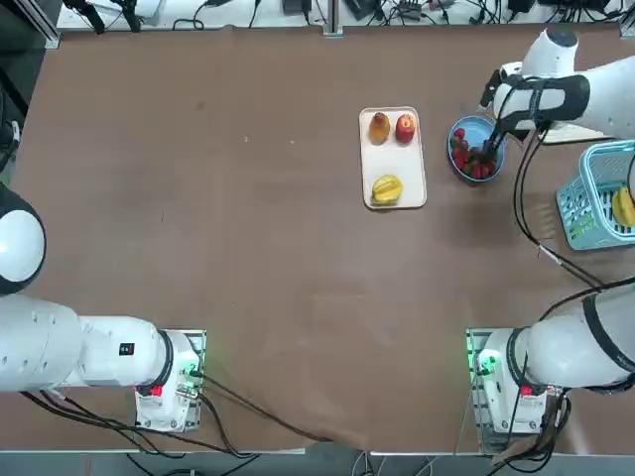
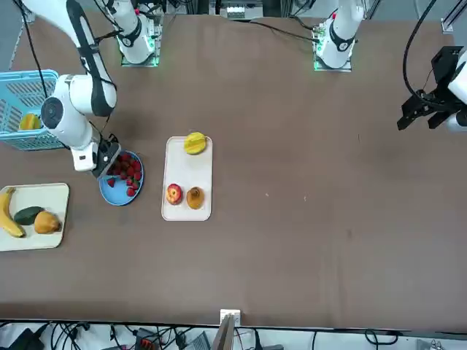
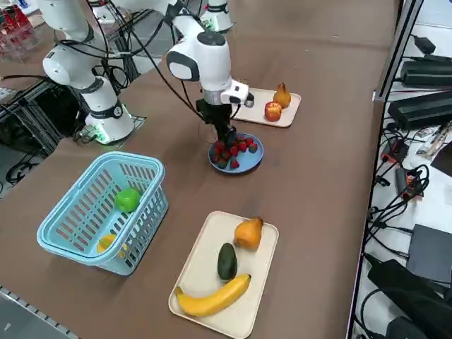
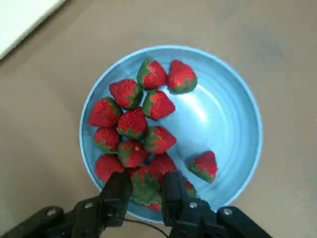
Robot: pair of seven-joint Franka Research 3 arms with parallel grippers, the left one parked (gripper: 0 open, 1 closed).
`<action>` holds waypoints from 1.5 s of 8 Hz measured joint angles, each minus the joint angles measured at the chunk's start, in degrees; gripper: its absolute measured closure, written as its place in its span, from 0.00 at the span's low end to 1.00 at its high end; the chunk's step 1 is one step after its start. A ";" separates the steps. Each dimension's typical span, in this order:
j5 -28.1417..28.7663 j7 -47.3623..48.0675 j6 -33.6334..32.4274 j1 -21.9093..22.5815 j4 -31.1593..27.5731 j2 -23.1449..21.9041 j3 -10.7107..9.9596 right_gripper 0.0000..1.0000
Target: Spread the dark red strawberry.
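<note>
blue plate (image 4: 225, 119) of red strawberries (image 4: 132, 123) beneath the right claw (image 4: 147, 191)

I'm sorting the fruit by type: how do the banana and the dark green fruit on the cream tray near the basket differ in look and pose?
The banana is yellow, while the dark green fruit is nearly black-green. The banana is long and curved; the dark green fruit is a shorter oval. The banana reaches the tray's edge, the dark green fruit lies further in. Both rest on their sides.
</note>
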 joint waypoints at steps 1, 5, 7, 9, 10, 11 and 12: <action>0.00 0.02 -1.63 -0.01 1.80 -0.09 -0.01 0.62; 0.00 0.02 -2.30 0.04 12.09 8.19 0.04 0.62; 0.04 0.07 -2.29 0.59 15.73 12.47 0.27 0.62; 0.85 0.64 -2.29 1.03 18.23 14.77 0.32 0.45; 1.05 0.80 -2.98 1.32 19.43 14.87 0.33 0.28; 1.25 1.76 -6.30 1.70 21.78 14.51 0.33 0.08; 1.75 3.87 -11.84 1.93 25.33 13.61 0.33 0.00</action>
